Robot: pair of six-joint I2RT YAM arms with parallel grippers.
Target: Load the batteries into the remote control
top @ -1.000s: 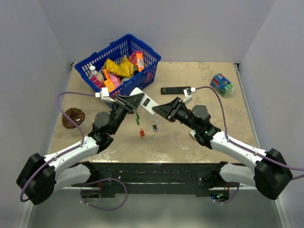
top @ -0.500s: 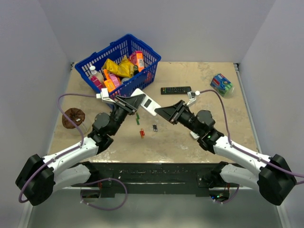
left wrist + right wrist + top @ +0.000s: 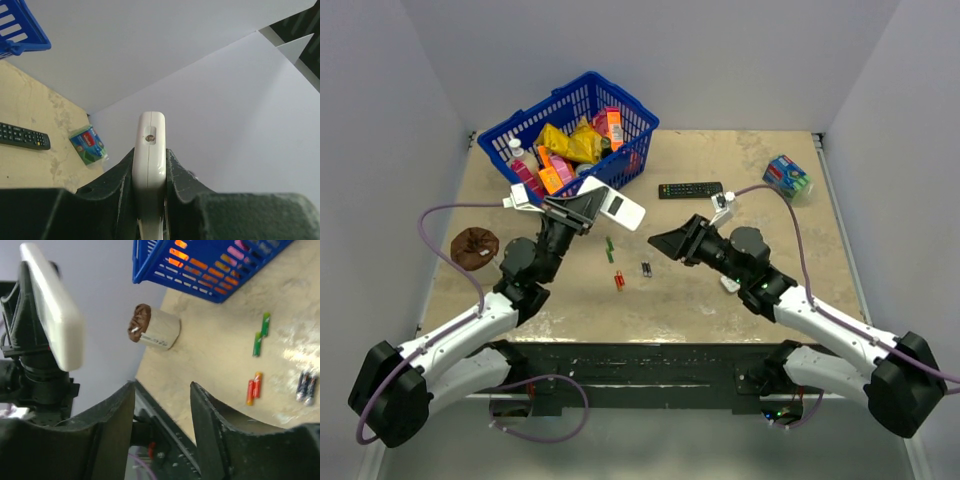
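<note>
We work on a beige stone-pattern table (image 3: 750,290) between white walls (image 3: 720,60). Our left gripper (image 3: 578,210) is clamped on the remote control (image 3: 618,208), lifted before the blue basket (image 3: 620,110). The batteries (image 3: 619,281) lie on the table just left of our right gripper (image 3: 665,242), the nearer one. Its fingers stand apart and empty. The long axes of the batteries point mostly away from us.

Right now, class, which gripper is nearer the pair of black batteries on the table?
The right. The right gripper hangs open just beyond the black batteries, seen from above; the left gripper, clamping the remote control, is farther off, beyond and left of them.
</note>
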